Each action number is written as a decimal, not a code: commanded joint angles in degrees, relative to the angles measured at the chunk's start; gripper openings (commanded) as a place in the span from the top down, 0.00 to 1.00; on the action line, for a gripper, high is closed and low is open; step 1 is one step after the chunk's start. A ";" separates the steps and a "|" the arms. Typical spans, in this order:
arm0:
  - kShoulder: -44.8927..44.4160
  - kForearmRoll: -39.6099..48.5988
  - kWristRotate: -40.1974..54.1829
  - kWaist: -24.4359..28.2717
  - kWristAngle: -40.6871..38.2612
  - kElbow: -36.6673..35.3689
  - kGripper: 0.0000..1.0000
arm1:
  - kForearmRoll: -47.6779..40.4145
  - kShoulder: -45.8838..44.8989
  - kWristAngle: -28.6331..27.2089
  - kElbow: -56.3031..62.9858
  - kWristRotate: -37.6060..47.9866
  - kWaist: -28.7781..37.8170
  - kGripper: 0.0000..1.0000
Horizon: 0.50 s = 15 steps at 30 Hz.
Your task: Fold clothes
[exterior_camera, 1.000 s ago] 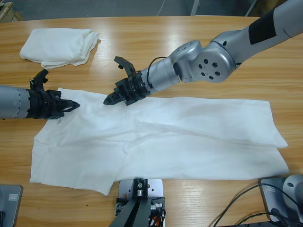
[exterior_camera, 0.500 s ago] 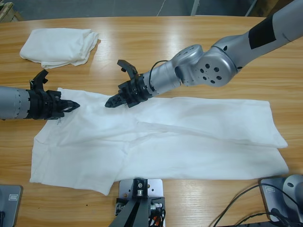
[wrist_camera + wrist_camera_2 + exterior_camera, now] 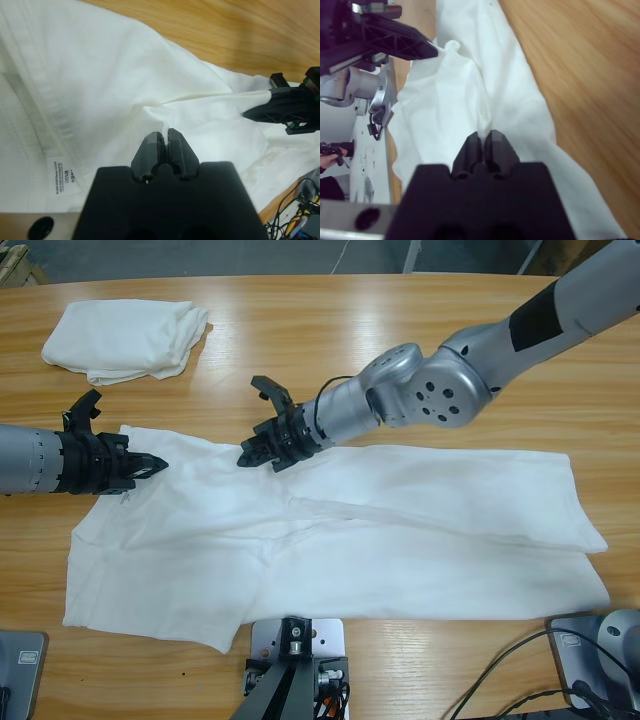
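A: Where's the big shirt point(image 3: 400, 530)?

B: Spread flat across the lower middle of the high view, w/ a long fold line running left to right; it fills most of the table point(image 3: 400, 330) width; its left part sits under the left gripper point(image 3: 150, 464), right edge near the lower right of frame.

A: Left gripper state?

B: Comes in from the left edge, mid-height; jaws pressed together on a small pinch of shirt cloth; wrist view shows fabric puckered up at the tips point(image 3: 165, 137); neck label point(image 3: 62, 176) w/ small print at lower left of that view.

A: And the right?

B: Right gripper point(image 3: 248, 455) reaches from the upper right, big silver elbow near centre-right; its tips are at the shirt's upper edge, left of centre; jaws closed tight on a ridge of cloth, per wrist view point(image 3: 485, 135); the two grippers are apart, facing each other across the shirt's upper-left part.

A: Anything else around?

B: Second shirt point(image 3: 125, 335), bundled/folded, upper left of the high view, well apart from the big one; bare wood between them; cables point(image 3: 520, 680) at lower right corner; in the right wrist view, a person's hand point(image 3: 332, 152) at the left edge, small, background; the left gripper shows at that view's upper left too.

A: Anything blocking?

B: Right forearm overhangs the shirt's top edge near centre; nothing lies on the shirt itself.
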 commanded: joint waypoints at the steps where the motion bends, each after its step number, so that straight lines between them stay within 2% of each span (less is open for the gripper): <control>1: -0.41 -0.80 -0.24 -1.14 0.48 0.40 1.00 | 6.00 -9.02 -2.07 0.49 -0.30 0.28 1.00; 6: -0.65 -0.77 -0.25 -2.14 0.62 0.13 1.00 | 12.86 -13.52 -4.88 1.63 -1.20 0.28 1.00; 15: -0.49 -0.75 -0.85 -3.46 1.51 0.05 1.00 | 13.05 -13.18 -7.69 5.46 -1.41 0.28 1.00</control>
